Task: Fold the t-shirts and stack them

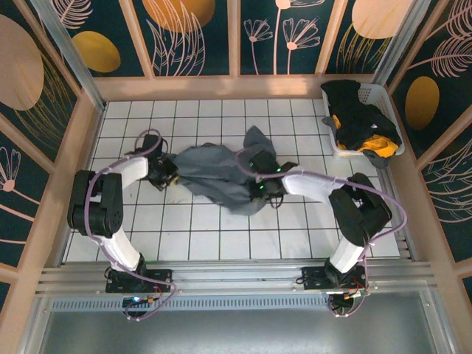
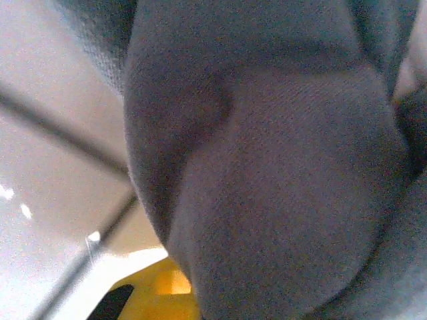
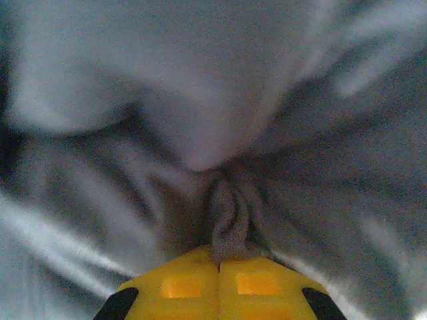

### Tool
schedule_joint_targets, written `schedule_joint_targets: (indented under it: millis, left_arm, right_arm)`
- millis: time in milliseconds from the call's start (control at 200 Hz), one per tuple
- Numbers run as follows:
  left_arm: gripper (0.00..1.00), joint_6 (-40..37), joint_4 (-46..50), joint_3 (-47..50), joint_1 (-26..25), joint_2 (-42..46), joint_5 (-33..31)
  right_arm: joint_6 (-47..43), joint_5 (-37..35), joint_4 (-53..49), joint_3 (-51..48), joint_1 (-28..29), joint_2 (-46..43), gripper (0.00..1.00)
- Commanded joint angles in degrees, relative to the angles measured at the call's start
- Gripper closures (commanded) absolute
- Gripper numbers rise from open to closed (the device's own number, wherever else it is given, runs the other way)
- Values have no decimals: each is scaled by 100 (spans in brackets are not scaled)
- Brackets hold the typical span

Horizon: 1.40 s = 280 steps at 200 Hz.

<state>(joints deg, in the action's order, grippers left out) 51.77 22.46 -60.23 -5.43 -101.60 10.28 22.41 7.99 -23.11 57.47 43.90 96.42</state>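
Observation:
A slate-grey t-shirt (image 1: 210, 177) lies bunched and partly lifted over the middle of the white gridded table (image 1: 295, 236). My left gripper (image 1: 168, 177) is at the shirt's left edge. In the left wrist view grey cloth (image 2: 267, 167) bulges over the jaws, with one yellow finger (image 2: 157, 290) showing beside it. My right gripper (image 1: 264, 186) is on the shirt's right part. Its yellow fingers (image 3: 180, 287) are pressed together on a pinched fold of grey cloth (image 3: 230, 220). A black shirt (image 1: 352, 110) and an orange-yellow one (image 1: 376, 141) lie in the basket.
The white plastic laundry basket (image 1: 386, 99) stands at the back right corner of the table. Wooden walls (image 1: 221, 87) close in the table on the back and sides. Bare table runs along the front, between the shirt and the arm bases.

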Motion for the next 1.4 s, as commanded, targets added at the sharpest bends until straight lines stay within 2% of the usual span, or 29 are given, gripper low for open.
schedule_joint_targets:
  millis: [0,60,105,130,155,220,275,370,475,656,856,1001,1061,1151,1266,1291,1396]
  left_arm:
    - [100,-621,359,-776,281,-282,-572]
    - [100,-804,460,-1217,358,-406,-763]
    - [83,-925,535,-1521,359,-433,-896]
    - [67,-935,547,-1617,351,-384,-938]
    - [56,-918,562,-1648,343,-314,-993]
    - [42,-841,658,-1584,316,-59,-1055]
    - [40,-789,856,-1376,252,203,-1029]
    - [39,-745,1299,-797,16,738,-887]
    - [38,-657,1781,11,-301,1338,-668]
    - [34,-303,2219,1234,-929,2251,-51]
    - [31,-215,2189,1815,-1387,2296,646]
    - [32,21,1545,2049,-1443,2107,863]
    - [37,280,1120,2021,-1481,2013,1073]
    - [54,529,712,1885,-1622,1727,1242]
    - [100,726,619,1754,-1639,1727,1048]
    - [100,751,674,1699,-1639,1796,967]
    - [100,779,1143,1169,-1620,2118,441]
  right_arm:
    - [-143,1302,227,194,785,-258,95]
    - [-143,1326,308,385,909,-318,77]
    - [-79,1207,399,456,817,-430,68]
    - [-28,1189,482,454,695,-504,63]
    - [45,1196,571,440,539,-584,59]
    - [255,1044,684,390,105,-763,52]
    - [391,744,643,361,-262,-860,48]
    - [563,78,222,416,-854,-792,47]
    - [612,-448,-298,572,-1224,-521,46]
    - [650,-439,-351,655,-1481,-101,43]
    - [631,-184,-255,1057,-1498,677,44]
    - [693,-72,-259,1251,-1498,1041,49]
    - [736,-28,-215,1216,-1498,1088,56]
    - [845,70,-152,1144,-1514,1124,74]
    - [986,162,-42,1049,-1583,1076,96]
    - [1023,172,-28,1039,-1610,1037,100]
    - [1162,10,41,1020,-1736,692,100]
